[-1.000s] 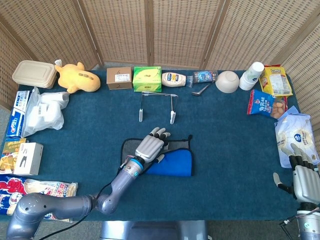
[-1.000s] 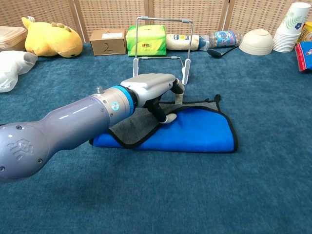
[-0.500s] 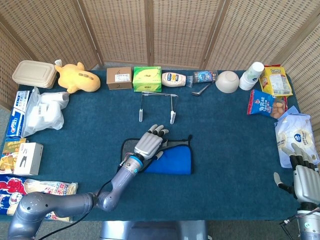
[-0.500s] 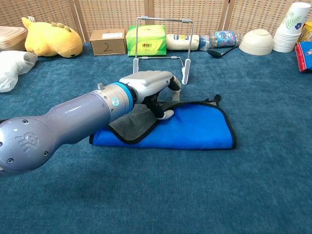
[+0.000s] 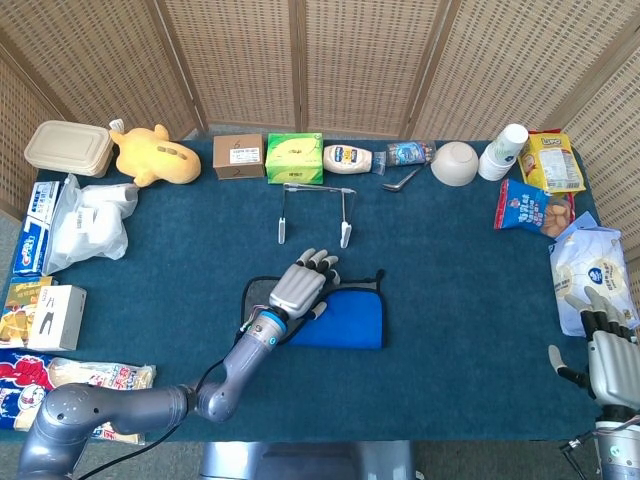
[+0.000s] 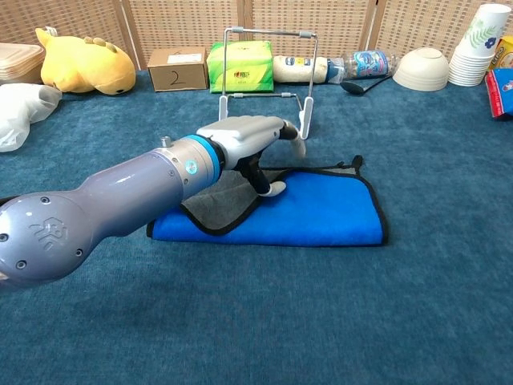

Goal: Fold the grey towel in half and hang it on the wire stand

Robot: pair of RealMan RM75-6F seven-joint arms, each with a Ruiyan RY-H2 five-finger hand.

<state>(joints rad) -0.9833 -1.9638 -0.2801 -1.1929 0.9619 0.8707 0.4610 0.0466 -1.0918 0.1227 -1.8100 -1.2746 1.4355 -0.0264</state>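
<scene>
— Where is the towel (image 6: 321,216) lying?

— It is lying folded on the blue tabletop (image 5: 450,300), toward the middle of the near edge. The blue face is showing on top, with a grey flap turned back at its left end and a black hem running round it.

— And the left hand (image 6: 248,138)?

— It is hovering palm-down over the towel's left part, fingers curled loosely, the thumb touching the blue face. It is gripping nothing that I can see.

— The wire stand (image 5: 314,213)?

— It is standing upright just behind the towel, toward the far edge, apart from it.

— And the right hand (image 5: 607,350)?

— It is waiting at the near right corner, fingers apart, holding nothing. A white bag (image 5: 592,272) is lying just behind it.
</scene>
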